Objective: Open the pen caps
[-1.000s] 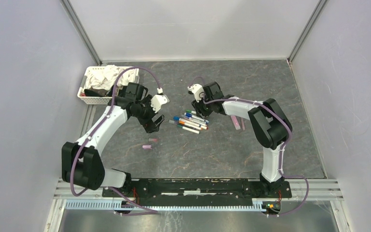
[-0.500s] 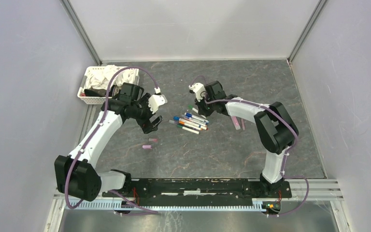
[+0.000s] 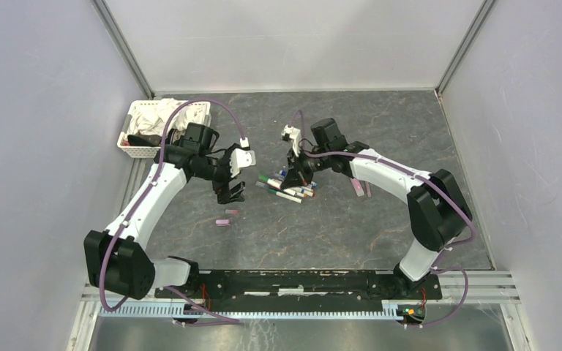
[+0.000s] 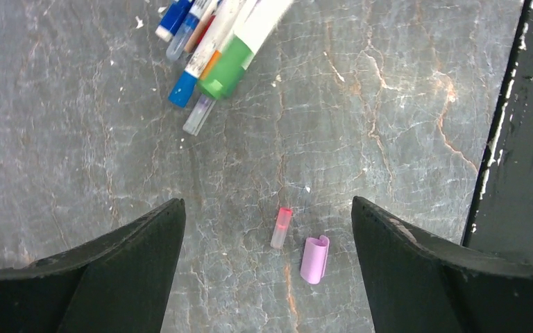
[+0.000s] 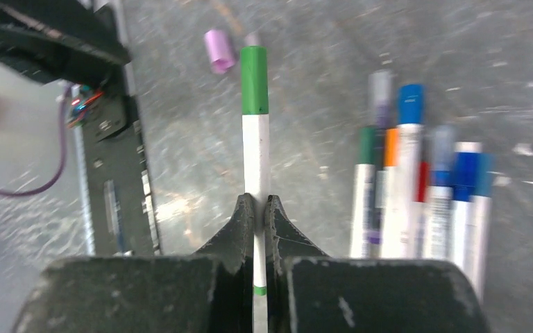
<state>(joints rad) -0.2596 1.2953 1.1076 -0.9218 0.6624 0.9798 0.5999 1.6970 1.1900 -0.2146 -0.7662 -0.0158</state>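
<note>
My right gripper [image 5: 255, 208] is shut on the white barrel of a pen [image 5: 255, 163] whose green cap [image 5: 254, 80] points away from the wrist. From above, the right gripper [image 3: 293, 164] holds this pen [image 3: 272, 176] over the pile of pens [image 3: 295, 190]. The green cap [image 4: 226, 69] also shows large in the left wrist view, above the pile. My left gripper [image 4: 265, 206] is open and empty, hovering over two loose pen caps on the table, a small pink-red one [image 4: 281, 227] and a lilac one [image 4: 314, 259]. Seen from above, the left gripper [image 3: 232, 191] is just left of the pile.
A white basket [image 3: 127, 136] of cloths stands at the back left. Two pinkish pens [image 3: 360, 187] lie right of the pile. The black rail [image 3: 300, 281] with the arm bases runs along the near edge. Grey walls enclose the table.
My right gripper has shut on the green-capped pen and raised it off the pile. The left gripper has shifted slightly right and nearer, staying open.
</note>
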